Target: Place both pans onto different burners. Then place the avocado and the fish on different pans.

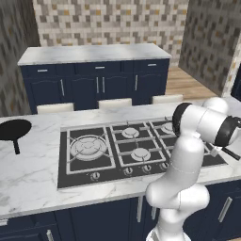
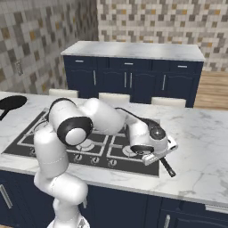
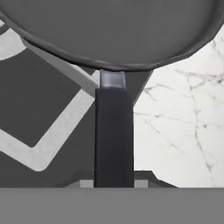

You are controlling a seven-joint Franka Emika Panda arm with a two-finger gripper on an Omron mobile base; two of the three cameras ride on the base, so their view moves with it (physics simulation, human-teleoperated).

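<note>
One matte-black pan (image 3: pixel 113 30) lies at the right end of the black cooktop (image 1: pixel 66 164), partly over the marble. Its straight handle (image 3: pixel 113 135) runs down between my fingers, and my gripper (image 2: pixel 153 155) is shut on it. In the right base view my hand covers most of this pan; the handle (image 2: pixel 168 167) pokes out toward the counter's front. The second pan (image 1: pixel 14 128) rests on the counter left of the cooktop, far from my hand. The large burner (image 1: pixel 88 147) and smaller burners (image 1: pixel 130 133) stand bare. The avocado is out of view.
A marble counter (image 1: pixel 33 179) surrounds the cooktop, with knobs (image 1: pixel 127 170) along its front. Behind it are three white stool tops (image 1: pixel 115 102) and a dark-blue cabinet island (image 1: pixel 94 82). Bare marble (image 2: pixel 200 147) stretches right of the cooktop.
</note>
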